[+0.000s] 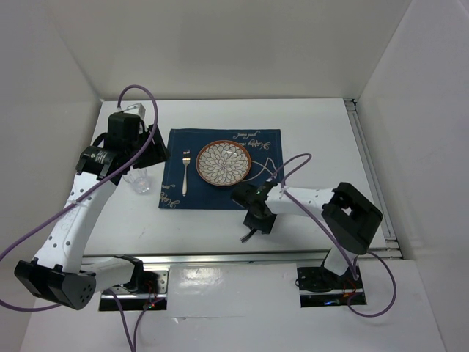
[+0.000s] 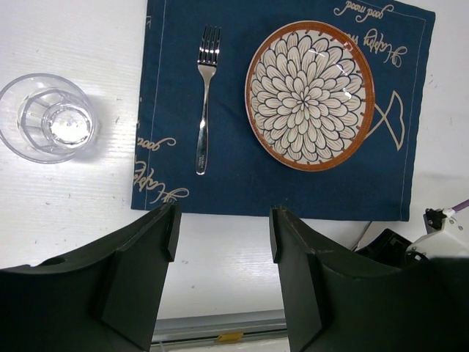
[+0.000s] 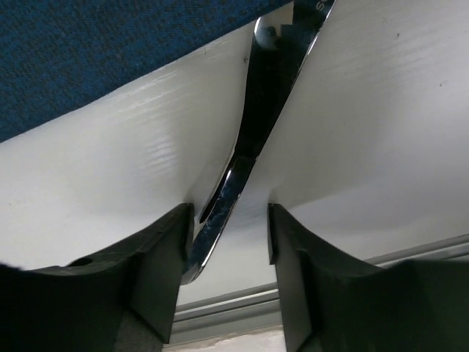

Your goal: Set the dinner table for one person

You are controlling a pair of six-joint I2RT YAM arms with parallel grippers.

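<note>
Nearest the bases, the right gripper is parked low over the front strip of the dinner table. Its jaws are set fairly wide with a shiny metal utensil lying flat between them, closer to one finger than the other, so nothing looks clamped yet. The table itself is the big white matte slab under everything, running from the near edge by the bases out to the far edge. It's obviously rigid and heavy and isn't something to be grabbed, just the surface things get set down on. What probably matters is that it's smooth and hard, so thin cutlery can be expected to skid on it and sit too flat to get under. A pinch across the narrow sides of the handle would be the sensible hold. Whether that utensil is a knife or a spoon can't be told, since its far end is cut off at the top of the right wrist view and from above it's mostly buried under the gripper. Just past it the navy placemat is laid out, with a flower-patterned plate in the middle and a fork to the left of that. Left of the mat, directly on the table, a clear glass is seen. The left gripper hangs above that area, jaws wide and empty. The gold script on the mat reads "Happy" and "good mood" in places.
</note>
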